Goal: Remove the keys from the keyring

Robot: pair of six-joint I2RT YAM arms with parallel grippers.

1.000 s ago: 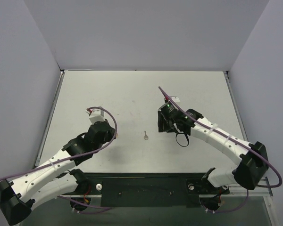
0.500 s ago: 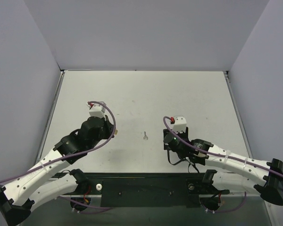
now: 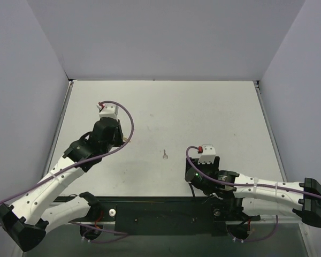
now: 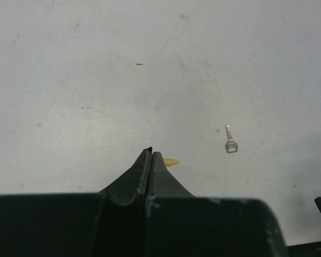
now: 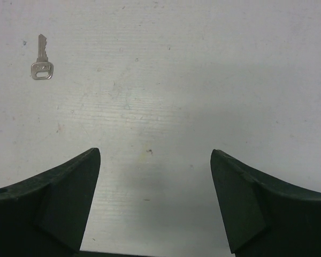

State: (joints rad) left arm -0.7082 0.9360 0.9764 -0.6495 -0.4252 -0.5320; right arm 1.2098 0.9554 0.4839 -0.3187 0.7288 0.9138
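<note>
The key (image 3: 165,154) lies flat and alone on the table (image 3: 214,107), about midway between the two arms, with nothing threaded through the hole in its head. The keyring (image 4: 172,162) is well apart from it: a sliver of yellow shows just beside the tip of the left gripper (image 4: 151,152). Those fingers are pressed together with no gap. The ring looks nipped between them, though the finger hides the contact, so it may only lie underneath.

The right gripper (image 5: 155,155) hovers low near the table's near edge. Its fingers are spread wide with nothing between them, and the key sits off to its upper left.

The key looks to be off the ring already, so what remains is setting the ring down. That is best done low over the table and away from the key, parting the fingers slowly so the light loop does not spring or roll back against it. The right arm should keep clear of the key, which would skid at a nudge.

The table is pale, matt and faintly scuffed, with a small reddish speck. Plain pale walls (image 3: 166,37) close in three sides.
</note>
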